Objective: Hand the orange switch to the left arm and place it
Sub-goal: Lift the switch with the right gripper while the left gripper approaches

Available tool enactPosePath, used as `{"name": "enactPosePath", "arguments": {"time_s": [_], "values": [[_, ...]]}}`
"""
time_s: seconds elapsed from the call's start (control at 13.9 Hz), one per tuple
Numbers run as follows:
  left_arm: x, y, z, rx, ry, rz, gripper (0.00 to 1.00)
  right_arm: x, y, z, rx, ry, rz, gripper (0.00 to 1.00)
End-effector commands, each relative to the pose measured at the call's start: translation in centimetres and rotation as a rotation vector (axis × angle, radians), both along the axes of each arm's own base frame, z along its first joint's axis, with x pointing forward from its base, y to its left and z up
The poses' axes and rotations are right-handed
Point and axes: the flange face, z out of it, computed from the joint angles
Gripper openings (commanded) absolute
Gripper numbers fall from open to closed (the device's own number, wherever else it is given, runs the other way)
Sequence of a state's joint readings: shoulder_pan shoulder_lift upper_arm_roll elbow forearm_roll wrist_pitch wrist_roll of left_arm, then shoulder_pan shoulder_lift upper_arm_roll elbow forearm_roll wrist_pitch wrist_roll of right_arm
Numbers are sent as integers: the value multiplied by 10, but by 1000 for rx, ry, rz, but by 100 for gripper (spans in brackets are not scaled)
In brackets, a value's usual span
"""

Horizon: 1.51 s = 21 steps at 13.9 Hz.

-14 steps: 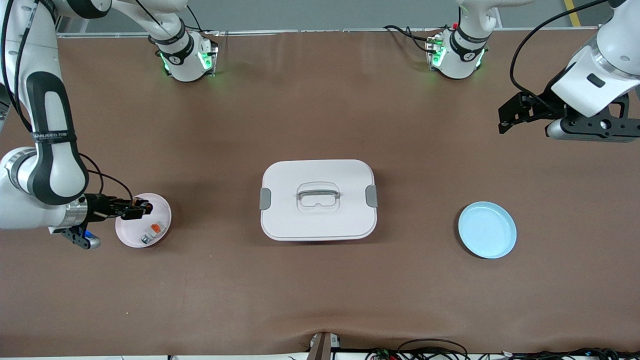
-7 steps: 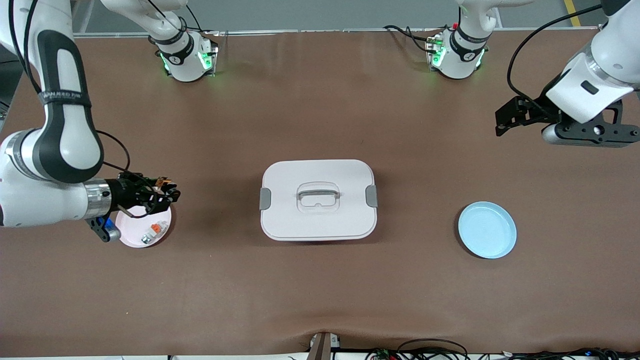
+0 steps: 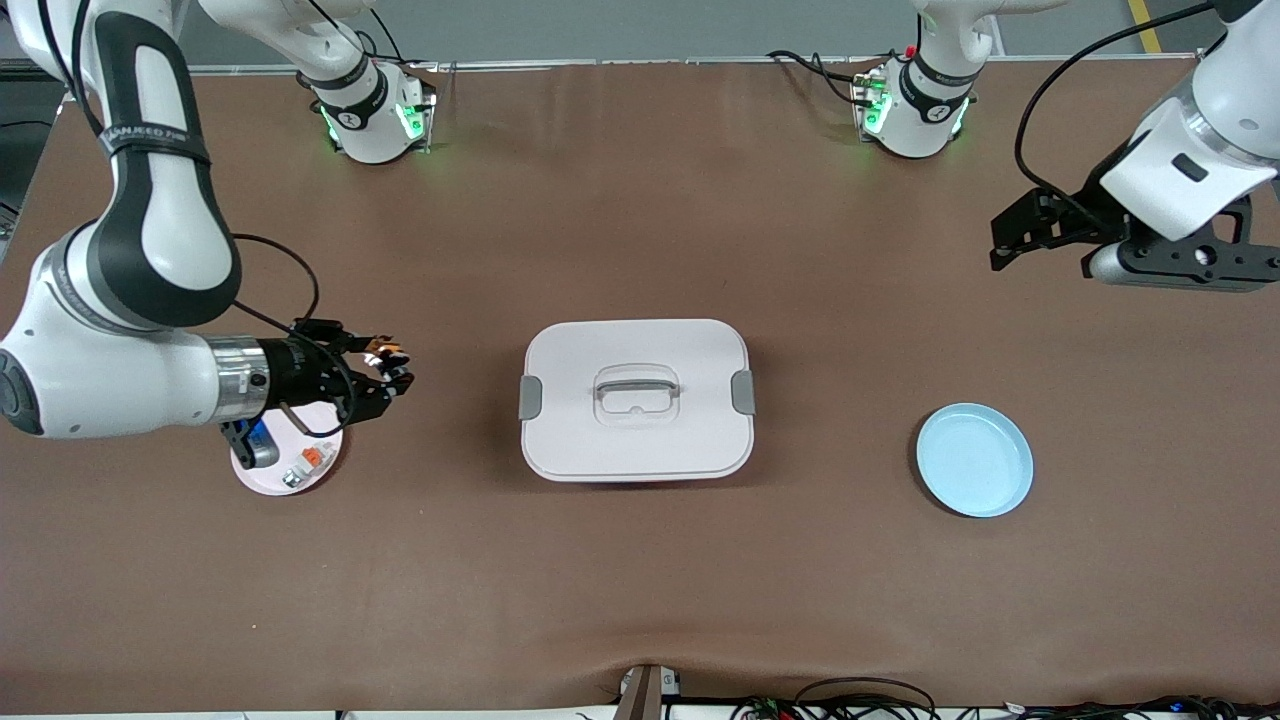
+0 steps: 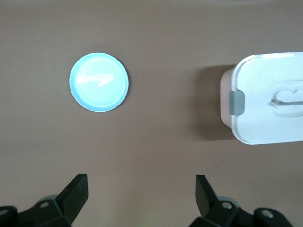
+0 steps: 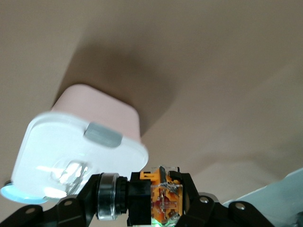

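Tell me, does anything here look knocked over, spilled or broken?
Nothing stands out. The box sits closed and square, the blue plate lies flat, and the right gripper holds the orange switch cleanly above the table beside the pink plate.

Small white lettering runs along the black band (image 3: 155,132) around the right arm (image 3: 150,250), but the letters are too small to make out. No readable words, numbers or labels show on the box (image 3: 636,398), the plates or the counter (image 3: 640,580).
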<state>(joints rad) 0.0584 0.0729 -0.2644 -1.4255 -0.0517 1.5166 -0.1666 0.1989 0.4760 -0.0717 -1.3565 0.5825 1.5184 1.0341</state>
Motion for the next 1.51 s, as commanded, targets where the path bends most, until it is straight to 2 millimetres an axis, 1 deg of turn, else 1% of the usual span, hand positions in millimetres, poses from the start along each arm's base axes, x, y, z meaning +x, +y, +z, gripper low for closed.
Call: {"name": "enactPosePath", "arguments": {"time_s": [0.0,0.07,0.14,0.22,0.29,0.36,0.58,0.72,0.86,1.01,1.08,1.22,1.29,1.44], "values": [[-1,41,7,-10,5,70,100,-4,39,26,16,23,-70,0],[0,57,7,-9,11,90,100,-4,50,31,16,24,-102,0],[0,62,7,-10,10,97,100,-4,60,36,27,35,-143,0],[0,62,8,-11,9,102,100,-5,72,39,35,43,-171,0],[-1,61,6,-9,22,109,100,-4,79,49,44,43,-201,0],[-2,56,5,-16,29,101,100,-5,89,58,59,52,-229,0],[0,44,2,-25,34,84,100,-4,115,74,103,76,-339,0],[-4,19,6,-78,36,44,100,-6,137,85,107,78,-403,0],[-5,6,9,-190,43,26,100,-12,163,92,111,75,-463,0],[5,-9,6,-309,19,-3,100,-17,188,99,128,61,-527,0],[6,-29,4,-341,11,-45,100,-20,201,102,137,55,-552,0],[7,-66,-5,-361,6,-111,100,-25,220,116,162,43,-588,0],[5,-80,-4,-368,-2,-133,100,-29,230,120,167,48,-598,0],[8,-100,-8,-419,-17,-155,100,-33,244,128,185,47,-632,0]]}}
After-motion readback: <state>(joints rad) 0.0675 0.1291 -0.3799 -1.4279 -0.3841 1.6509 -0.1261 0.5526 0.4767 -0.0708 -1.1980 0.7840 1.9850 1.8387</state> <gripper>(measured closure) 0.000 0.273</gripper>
